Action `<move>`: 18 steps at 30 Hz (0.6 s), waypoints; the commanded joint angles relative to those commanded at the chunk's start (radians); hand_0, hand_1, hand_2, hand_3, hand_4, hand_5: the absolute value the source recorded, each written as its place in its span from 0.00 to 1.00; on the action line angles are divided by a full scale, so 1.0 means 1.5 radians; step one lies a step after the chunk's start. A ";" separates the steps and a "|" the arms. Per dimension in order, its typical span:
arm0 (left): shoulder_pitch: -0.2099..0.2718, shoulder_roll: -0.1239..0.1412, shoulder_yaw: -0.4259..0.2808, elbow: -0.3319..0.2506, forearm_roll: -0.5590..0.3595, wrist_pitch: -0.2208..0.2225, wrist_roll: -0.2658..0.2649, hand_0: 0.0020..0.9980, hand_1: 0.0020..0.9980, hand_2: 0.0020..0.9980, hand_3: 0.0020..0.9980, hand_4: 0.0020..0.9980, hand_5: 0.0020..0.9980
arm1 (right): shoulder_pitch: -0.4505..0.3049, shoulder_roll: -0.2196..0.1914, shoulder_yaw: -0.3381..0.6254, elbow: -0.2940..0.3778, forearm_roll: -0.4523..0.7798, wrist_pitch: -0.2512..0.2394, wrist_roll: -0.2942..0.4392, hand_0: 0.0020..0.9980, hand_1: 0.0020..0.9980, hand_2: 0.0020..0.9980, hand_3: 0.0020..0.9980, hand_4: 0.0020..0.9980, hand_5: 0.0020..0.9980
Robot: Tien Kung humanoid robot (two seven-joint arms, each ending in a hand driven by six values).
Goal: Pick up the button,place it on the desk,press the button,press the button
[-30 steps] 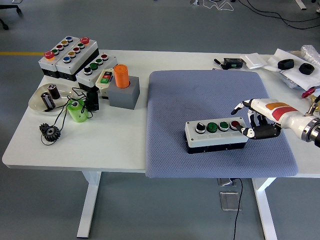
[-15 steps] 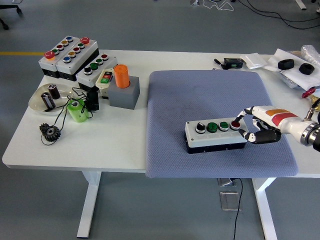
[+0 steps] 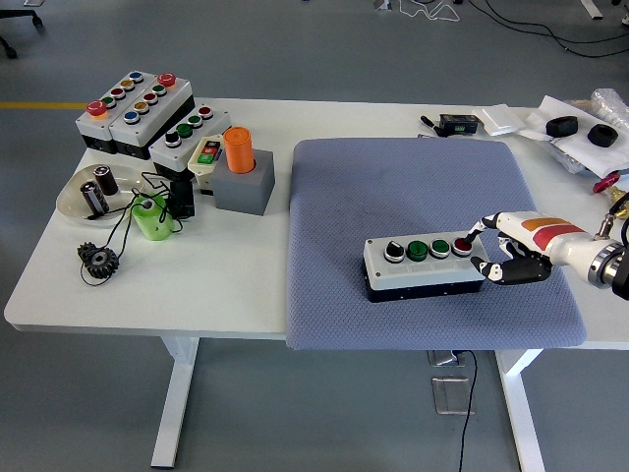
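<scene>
A grey button box [image 3: 423,264] with a black knob, two green buttons and a red button [image 3: 460,245] lies on the blue-grey mat [image 3: 393,187]. My right hand [image 3: 494,254] comes in from the right at the box's right end. Its index fingertip [image 3: 472,234] rests on the red button, the other fingers are curled beside the box's end, and it holds nothing. The left arm is out of view.
Several other button boxes [image 3: 138,110], an orange cylinder on a grey block [image 3: 242,175], a dish with parts [image 3: 93,192], a green cylinder [image 3: 152,216] and a gear [image 3: 98,260] sit at the left. Black items and bags [image 3: 580,128] lie at the far right.
My right hand moved down and slightly right: its index finger came from above the box's right end onto the red button and sank slightly.
</scene>
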State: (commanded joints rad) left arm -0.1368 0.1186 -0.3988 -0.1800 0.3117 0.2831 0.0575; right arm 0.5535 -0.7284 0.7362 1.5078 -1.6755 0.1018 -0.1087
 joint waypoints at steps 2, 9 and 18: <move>-0.001 0.000 -0.002 0.000 0.002 0.000 0.000 0.65 0.70 0.69 0.50 0.31 1.00 | 0.002 0.001 -0.003 -0.003 -0.001 0.001 -0.002 0.00 0.00 0.07 0.71 0.56 0.43; -0.002 0.000 -0.003 0.000 0.001 0.001 0.000 0.65 0.70 0.69 0.50 0.31 1.00 | 0.005 0.001 -0.013 -0.009 -0.005 0.011 -0.012 0.00 0.00 0.07 0.71 0.56 0.44; -0.003 0.000 -0.004 0.000 0.005 0.000 0.001 0.65 0.70 0.69 0.50 0.31 1.00 | 0.005 0.000 -0.009 0.004 -0.005 0.009 -0.012 0.00 0.00 0.07 0.71 0.56 0.45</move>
State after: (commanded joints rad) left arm -0.1408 0.1187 -0.4047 -0.1800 0.3186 0.2829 0.0587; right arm 0.5611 -0.7291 0.7232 1.5132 -1.6827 0.1148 -0.1272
